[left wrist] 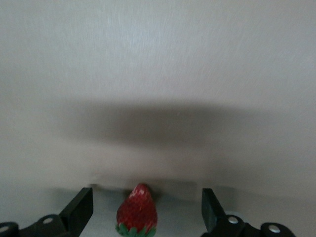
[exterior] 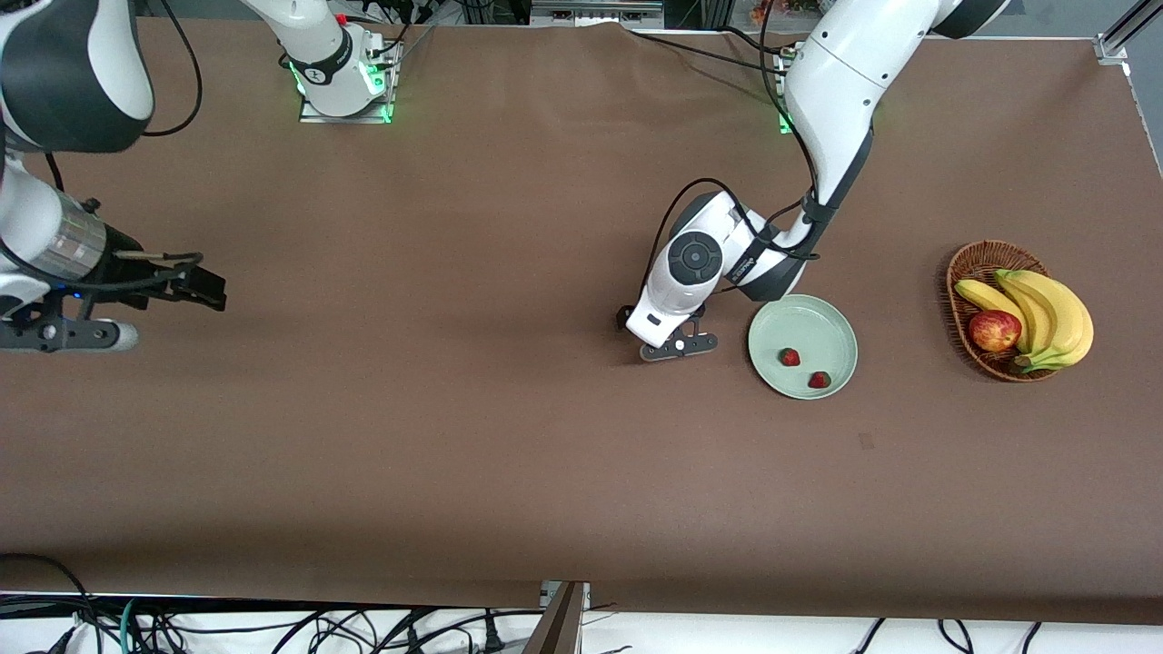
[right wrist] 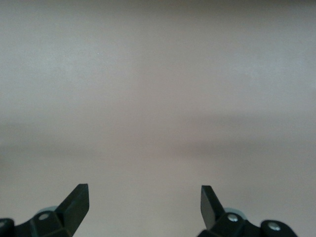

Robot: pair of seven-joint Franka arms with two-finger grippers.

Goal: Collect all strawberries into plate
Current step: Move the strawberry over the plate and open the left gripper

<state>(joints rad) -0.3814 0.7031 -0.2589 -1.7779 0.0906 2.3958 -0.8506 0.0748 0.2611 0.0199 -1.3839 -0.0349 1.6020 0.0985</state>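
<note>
The pale green plate (exterior: pixel 811 320) lies on the brown table and holds two strawberries (exterior: pixel 790 357) (exterior: pixel 820 380). My left gripper (exterior: pixel 678 344) is low over the table beside the plate, toward the right arm's end. In the left wrist view it (left wrist: pixel 146 198) is open, and a third strawberry (left wrist: pixel 137 213) lies on the table between its fingers, touching neither. That berry is hidden under the hand in the front view. My right gripper (exterior: pixel 196 284) is open and empty (right wrist: pixel 144 195) and moves high above the right arm's end of the table.
A brown wicker basket (exterior: pixel 977 258) with bananas (exterior: pixel 1049 311) and a red-yellow apple (exterior: pixel 994 330) stands toward the left arm's end, beside the plate. Cables hang along the table edge nearest the front camera.
</note>
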